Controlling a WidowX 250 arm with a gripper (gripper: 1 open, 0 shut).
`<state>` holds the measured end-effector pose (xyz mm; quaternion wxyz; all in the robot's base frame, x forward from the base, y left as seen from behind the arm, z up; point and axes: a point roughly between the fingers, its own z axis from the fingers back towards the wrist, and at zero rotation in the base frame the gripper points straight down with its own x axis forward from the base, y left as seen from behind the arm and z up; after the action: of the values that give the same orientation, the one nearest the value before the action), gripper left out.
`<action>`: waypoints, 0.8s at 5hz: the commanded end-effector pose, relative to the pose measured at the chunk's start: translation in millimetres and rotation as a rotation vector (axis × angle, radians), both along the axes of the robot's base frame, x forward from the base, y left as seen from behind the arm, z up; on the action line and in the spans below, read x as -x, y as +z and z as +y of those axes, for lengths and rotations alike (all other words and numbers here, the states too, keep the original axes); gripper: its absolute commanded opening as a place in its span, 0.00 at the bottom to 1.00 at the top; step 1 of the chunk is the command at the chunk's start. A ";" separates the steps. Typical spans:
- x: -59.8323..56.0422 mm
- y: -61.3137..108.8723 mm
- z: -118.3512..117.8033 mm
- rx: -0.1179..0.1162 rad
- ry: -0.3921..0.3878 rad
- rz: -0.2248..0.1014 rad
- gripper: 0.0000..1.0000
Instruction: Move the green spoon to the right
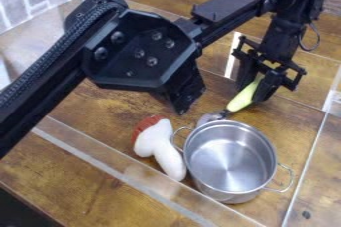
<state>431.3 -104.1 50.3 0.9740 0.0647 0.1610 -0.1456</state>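
A wooden table (94,121) of dark brown planks carries the things in view. Near its front edge, toward the right, stands a small steel pot (229,159), upright and empty, its shiny inside showing. A loop handle (285,176) sticks out on the pot's right side, toward the table's right edge. Just beside the pot on its left lies a white mushroom-shaped toy (162,147) with a red cap; it lies on its side, cap end pointing toward the table's back-left, pale stem end toward the front edge. The toy looks to touch the pot's wall or nearly so. A pale strip (94,156) runs slantwise along the table's front.
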 end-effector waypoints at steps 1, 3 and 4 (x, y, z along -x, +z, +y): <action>0.8 24.8 -5.2 0.020 -0.016 -0.059 0.00; 5.5 41.6 -1.1 0.027 -0.004 -0.089 1.00; 7.6 45.3 -0.7 0.036 0.000 -0.105 1.00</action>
<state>421.5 -102.8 42.6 0.9732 0.0617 0.1686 -0.1439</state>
